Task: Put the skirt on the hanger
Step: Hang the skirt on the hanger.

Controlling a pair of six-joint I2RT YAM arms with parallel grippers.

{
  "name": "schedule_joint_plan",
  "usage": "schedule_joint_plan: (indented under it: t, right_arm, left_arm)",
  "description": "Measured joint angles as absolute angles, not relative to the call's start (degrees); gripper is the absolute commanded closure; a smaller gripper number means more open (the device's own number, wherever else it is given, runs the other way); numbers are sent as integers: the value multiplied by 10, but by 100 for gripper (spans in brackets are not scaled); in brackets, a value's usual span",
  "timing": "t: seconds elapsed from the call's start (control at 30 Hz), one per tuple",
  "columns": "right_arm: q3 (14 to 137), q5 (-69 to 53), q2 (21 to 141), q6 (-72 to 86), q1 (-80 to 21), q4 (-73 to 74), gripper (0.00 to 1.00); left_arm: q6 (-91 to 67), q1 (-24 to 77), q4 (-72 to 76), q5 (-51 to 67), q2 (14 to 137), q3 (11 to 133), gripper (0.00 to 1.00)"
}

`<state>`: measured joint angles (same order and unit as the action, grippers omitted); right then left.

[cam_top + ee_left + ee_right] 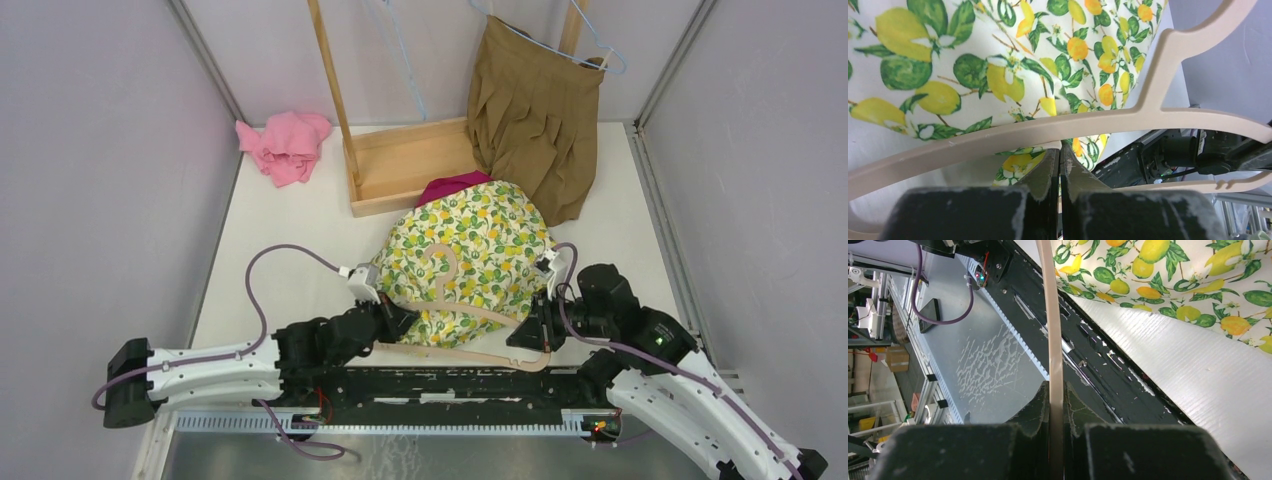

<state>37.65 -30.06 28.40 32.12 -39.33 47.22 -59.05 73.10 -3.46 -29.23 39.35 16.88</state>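
Clamping hanger point(1050, 315) edge, right hand point(1056, 390), skirt point(1173, 270) apart

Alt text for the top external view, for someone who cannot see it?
The right gripper is shut on a beige hanger lying over a lemon-print skirt on the white table; the left gripper is shut at the skirt's near edge. Behind are a wooden rack, a hanging brown skirt and a pink cloth.
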Motion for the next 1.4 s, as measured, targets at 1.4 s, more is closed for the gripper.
schedule_joint_plan:
  t: [1.4]
  right_arm:
    - [308,-141,291,382,-398,347,99]
  left_arm:
    - [-562,707,-324,-450,324,371,85]
